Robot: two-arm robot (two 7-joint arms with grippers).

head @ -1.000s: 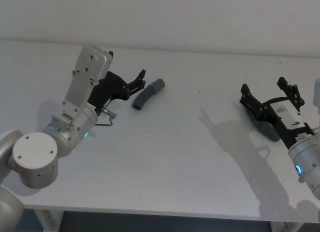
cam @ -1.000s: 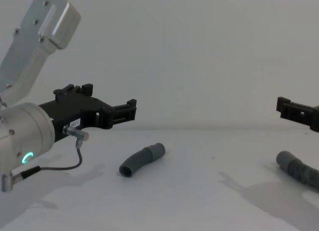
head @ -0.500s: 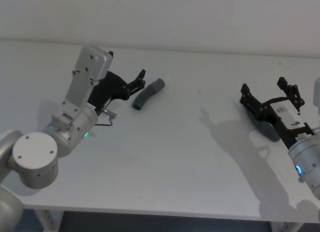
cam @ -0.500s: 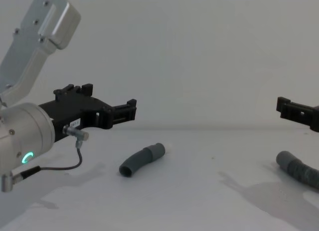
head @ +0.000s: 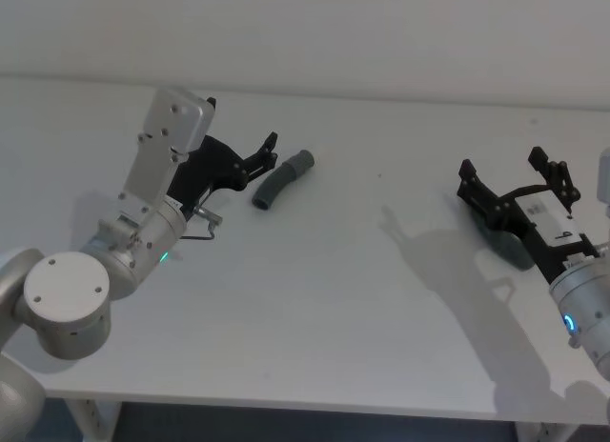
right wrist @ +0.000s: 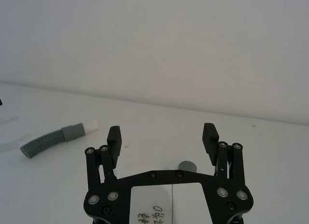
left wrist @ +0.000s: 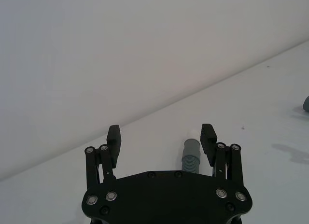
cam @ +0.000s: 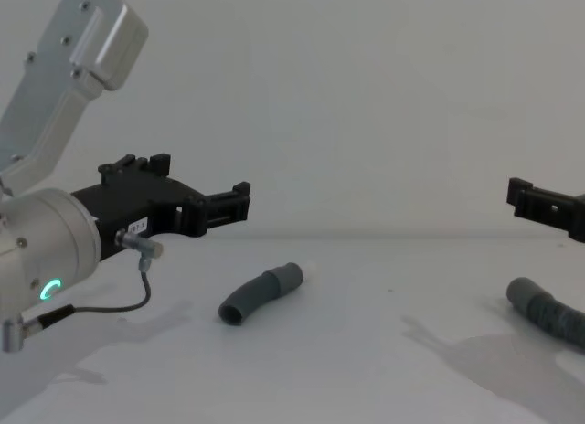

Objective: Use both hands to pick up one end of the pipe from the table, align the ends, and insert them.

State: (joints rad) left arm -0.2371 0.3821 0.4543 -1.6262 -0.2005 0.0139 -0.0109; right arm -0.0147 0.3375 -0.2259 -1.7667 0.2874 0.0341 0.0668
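The short curved pipe piece [head: 282, 178] lies on the white table [head: 362, 299] at the back left, its smooth cuff end [head: 303, 161] pointing away from me. My left gripper [head: 265, 157] hovers open just left of it and above the table; the cuff [left wrist: 191, 153] shows between its fingers in the left wrist view. The longer pipe piece [head: 516, 251] lies at the right, partly hidden under my right gripper [head: 500, 166], which is open above it. One end of that piece [right wrist: 186, 166] peeks out between the right fingers. From the side, the short piece [cam: 260, 294] and the longer piece [cam: 548, 314] both rest flat.
A thin black cable [cam: 110, 307] loops under the left wrist. The white wall [cam: 366, 95] stands close behind the table's far edge. Bare table surface lies between the two pipe pieces.
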